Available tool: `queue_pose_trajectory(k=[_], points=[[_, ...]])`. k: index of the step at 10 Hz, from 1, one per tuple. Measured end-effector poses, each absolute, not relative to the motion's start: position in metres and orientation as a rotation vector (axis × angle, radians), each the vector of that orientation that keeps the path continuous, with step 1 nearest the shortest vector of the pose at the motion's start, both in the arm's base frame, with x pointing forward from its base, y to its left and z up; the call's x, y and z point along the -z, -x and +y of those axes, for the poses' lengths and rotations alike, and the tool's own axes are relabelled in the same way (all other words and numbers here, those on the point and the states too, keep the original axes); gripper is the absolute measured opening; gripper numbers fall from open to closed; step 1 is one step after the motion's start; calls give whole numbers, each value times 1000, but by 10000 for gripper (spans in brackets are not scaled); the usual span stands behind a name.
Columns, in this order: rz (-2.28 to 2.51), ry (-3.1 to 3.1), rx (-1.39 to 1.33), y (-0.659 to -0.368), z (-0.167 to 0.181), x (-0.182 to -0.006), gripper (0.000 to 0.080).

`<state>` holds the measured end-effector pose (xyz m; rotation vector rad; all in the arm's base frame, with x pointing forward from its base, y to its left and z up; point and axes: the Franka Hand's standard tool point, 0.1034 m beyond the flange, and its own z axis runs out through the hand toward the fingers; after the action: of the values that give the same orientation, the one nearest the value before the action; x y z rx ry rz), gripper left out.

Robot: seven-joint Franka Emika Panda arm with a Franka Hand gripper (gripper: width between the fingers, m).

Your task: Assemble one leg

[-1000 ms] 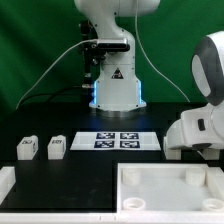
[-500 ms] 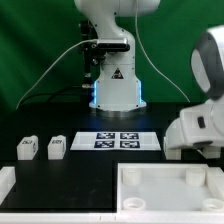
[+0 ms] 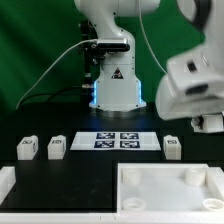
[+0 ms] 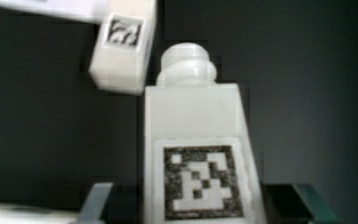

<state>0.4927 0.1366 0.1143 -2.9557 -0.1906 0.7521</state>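
In the wrist view my gripper (image 4: 199,205) is shut on a white leg (image 4: 194,120). The leg's tagged face is toward the camera and its rounded peg end points away. Dark fingers (image 4: 105,200) flank the leg on both sides. A second leg (image 4: 119,45) lies on the black table beyond it. In the exterior view my gripper (image 3: 208,122) hangs raised at the exterior view's right edge, and the held leg is mostly hidden there. One leg (image 3: 172,147) lies on the table below it. Two more legs (image 3: 27,148) (image 3: 56,148) lie at the exterior view's left.
The large white square tray-like piece (image 3: 165,200) with corner holes lies at the front. The marker board (image 3: 115,141) lies in the middle before the robot base (image 3: 115,90). A white part (image 3: 5,183) sits at the front left edge.
The arm has risen from low over the table at the exterior view's right. The leg lying on the table there, covered before, is now uncovered.
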Motion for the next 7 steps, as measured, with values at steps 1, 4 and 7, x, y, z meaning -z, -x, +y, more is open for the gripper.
queue_pose_trajectory(k=[1,4,7], points=[[-159,2989,-571,-515,127,-124,292],[-128,3028,-166,-549,122,-139,292],[-117,3007,322,-554,121,-139,292]])
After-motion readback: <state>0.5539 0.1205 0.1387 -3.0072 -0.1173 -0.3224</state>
